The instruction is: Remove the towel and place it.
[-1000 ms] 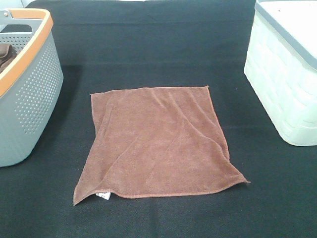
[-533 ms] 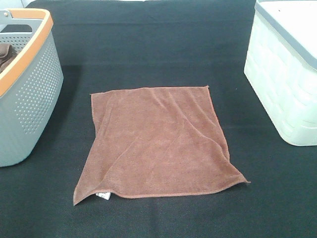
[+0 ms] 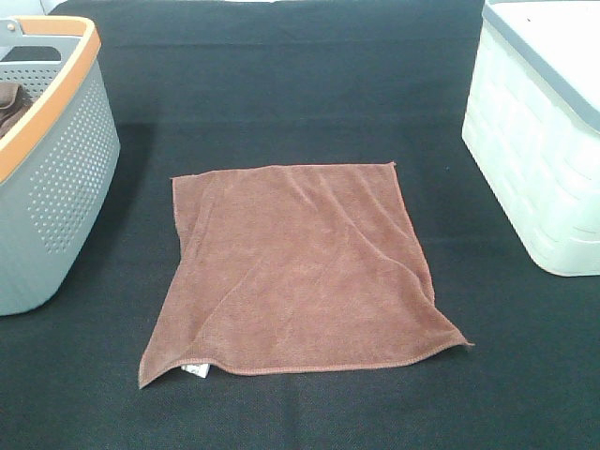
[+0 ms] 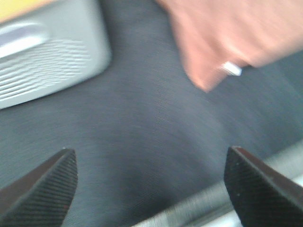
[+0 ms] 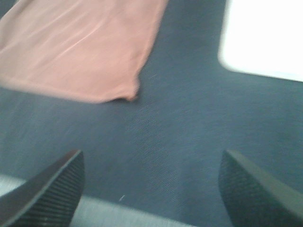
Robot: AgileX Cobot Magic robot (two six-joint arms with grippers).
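Nothing in the high view has shifted since a second ago: the towel [image 3: 295, 270] lies in the same spot, spread nearly flat on the black surface [image 3: 309, 84] with a few creases and its white tag [image 3: 197, 371] peeking from under the near corner. Left of the towel stands a grey perforated basket [image 3: 56, 178] with an orange rim; right of the towel, well apart, stands a white bin [image 3: 539, 141]. Both wrist views are blurred. The left claw [image 4: 151, 182] is spread wide over bare surface near the towel's tagged corner, and the right claw [image 5: 151, 184] is likewise spread wide, empty, near another corner.
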